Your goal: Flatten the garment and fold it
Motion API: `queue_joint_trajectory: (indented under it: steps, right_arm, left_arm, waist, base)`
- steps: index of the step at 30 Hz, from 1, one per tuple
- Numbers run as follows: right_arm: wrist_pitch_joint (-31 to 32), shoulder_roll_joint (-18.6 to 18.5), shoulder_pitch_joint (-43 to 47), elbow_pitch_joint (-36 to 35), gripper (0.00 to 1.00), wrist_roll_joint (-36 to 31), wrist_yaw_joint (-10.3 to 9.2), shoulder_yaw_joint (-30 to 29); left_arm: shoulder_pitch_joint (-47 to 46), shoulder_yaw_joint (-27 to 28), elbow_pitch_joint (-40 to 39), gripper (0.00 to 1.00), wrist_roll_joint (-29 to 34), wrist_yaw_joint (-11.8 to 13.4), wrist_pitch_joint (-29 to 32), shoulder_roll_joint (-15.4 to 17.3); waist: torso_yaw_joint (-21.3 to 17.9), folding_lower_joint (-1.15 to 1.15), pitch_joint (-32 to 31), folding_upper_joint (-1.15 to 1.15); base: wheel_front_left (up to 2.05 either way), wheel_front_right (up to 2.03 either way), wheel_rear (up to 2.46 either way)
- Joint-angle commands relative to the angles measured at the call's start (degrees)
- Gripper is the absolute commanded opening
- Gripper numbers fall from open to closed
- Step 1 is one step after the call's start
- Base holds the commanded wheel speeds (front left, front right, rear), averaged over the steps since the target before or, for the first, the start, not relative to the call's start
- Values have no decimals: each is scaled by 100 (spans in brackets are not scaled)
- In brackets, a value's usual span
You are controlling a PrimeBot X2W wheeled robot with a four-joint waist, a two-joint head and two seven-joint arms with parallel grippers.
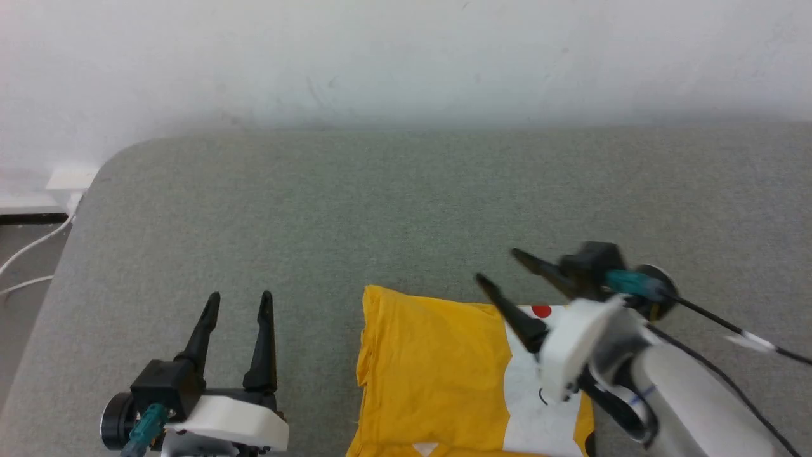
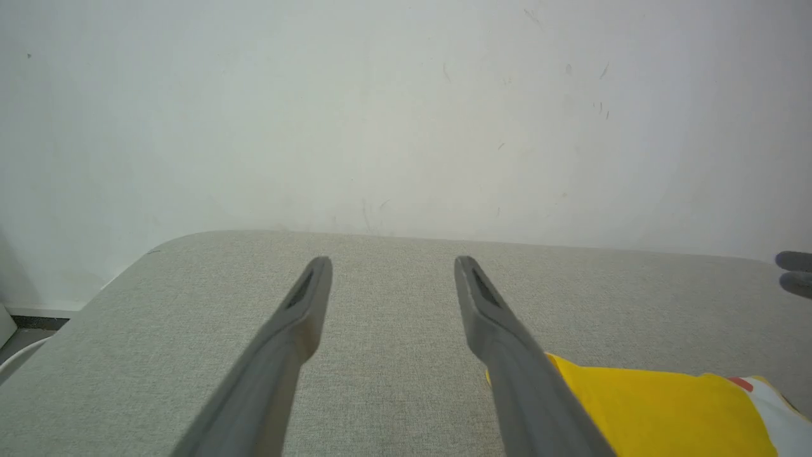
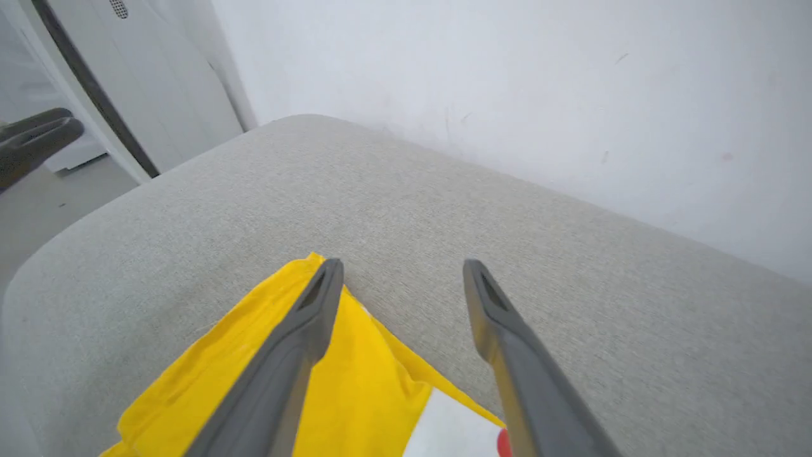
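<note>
The garment [image 1: 431, 374] is a bright yellow T-shirt, folded into a compact block, lying on the grey fabric surface at the bottom centre of the head view; its white print with a red dot shows at its right side. My right gripper [image 1: 498, 266] hovers open above the garment's far right corner, fingers pointing up-left, holding nothing. In the right wrist view the garment [image 3: 355, 374] lies under the spread fingers of the right gripper [image 3: 403, 273]. My left gripper [image 1: 240, 297] stands open to the left of the garment, apart from it. The left wrist view has the left gripper [image 2: 392, 270] open and the garment [image 2: 653, 406] at lower right.
The grey fabric surface [image 1: 406, 203] stretches back to a white wall [image 1: 406, 57]. Its rounded left corner drops to the floor, where white cables [image 1: 28, 254] lie. A white cabinet panel [image 3: 158, 82] stands beyond the surface's corner in the right wrist view.
</note>
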Motion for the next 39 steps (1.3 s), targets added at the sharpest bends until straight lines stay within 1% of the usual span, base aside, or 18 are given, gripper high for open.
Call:
queue_joint_trajectory:
  steps: [1, 5, 9, 14, 17, 19, 21, 24, 28, 31, 33, 34, 36, 39]
  right_arm:
    - [-148, -22, 340, -208, 100, -228, -6, -371]
    - [-476, -9, 1115, -925, 100, -863, -6, -1448]
    - [-651, 93, 1802, -1619, 100, -1197, -6, -2256]
    - [-683, 300, 2438, -2229, 100, -1294, -6, -3057]
    - [-467, 508, 2717, -2406, 100, -1181, -6, -3614]
    - [-252, 647, 2847, -2431, 100, -937, -6, -4038]
    - [27, 680, 2934, -2352, 100, -601, -6, -4498]
    - [616, 631, 3003, -2094, 100, -47, -6, -5003]
    - [1724, 522, 3011, -1481, 100, 732, -6, -5363]
    - [2748, 633, 2923, -932, 100, 1347, -6, -5555]
    - [3367, 734, 2819, -679, 100, 1619, -6, -5590]
    - [3367, 734, 2819, -679, 100, 1619, -6, -5590]
    - [3881, 946, 2650, -495, 100, 2008, -6, -5584]
    - [4258, 1120, 2392, -324, 100, 2413, -6, -5476]
  left_arm:
    - [70, 52, -8, 100, -4, 31, -25, -30]
    - [143, 168, -36, 100, -2, 52, -26, -42]
    - [218, 282, -28, 100, 2, 53, -26, -55]
    - [293, 391, 4, 100, 5, 32, -26, -71]
    - [296, 468, -3, 100, -3, 24, -27, -91]
    - [287, 512, -12, 100, -8, 16, -27, -113]
    - [264, 550, -20, 100, -12, 0, -27, -147]
    - [251, 596, -31, 100, -8, -42, -27, -209]
    - [246, 653, -20, 100, 28, -98, -27, -282]
    - [241, 683, -6, 100, 72, -137, -27, -330]
    - [223, 694, 3, 100, 121, -156, -27, -352]
    - [223, 694, 3, 100, 121, -156, -27, -352]
    - [193, 705, -12, 100, 188, -172, -27, -360]
    - [136, 721, -64, 100, 321, -195, -27, -364]
  waist:
    - [-113, 0, -68, 0]
    - [-236, 0, -124, 0]
    - [-353, 0, -198, 0]
    - [-445, 0, -269, 0]
    - [-472, 0, -261, 0]
    - [-467, 0, -233, 0]
    - [-438, 0, -202, 0]
    - [-362, 0, -167, 0]
    - [-246, 0, -141, 0]
    - [-145, 0, -133, 0]
    - [-76, 0, -125, 0]
    - [-76, 0, -125, 0]
    - [-6, 0, -100, 0]
    - [89, 0, -41, 0]
  base:
    - [0, 0, 0]
    - [0, 0, 0]
    - [0, 0, 0]
    - [0, 0, 0]
    - [0, 0, 0]
    - [0, 0, 0]
    - [0, 0, 0]
    - [0, 0, 0]
    - [0, 0, 0]
    - [0, 0, 0]
    - [0, 0, 0]
    - [0, 0, 0]
    - [0, 0, 0]
    - [0, 0, 0]
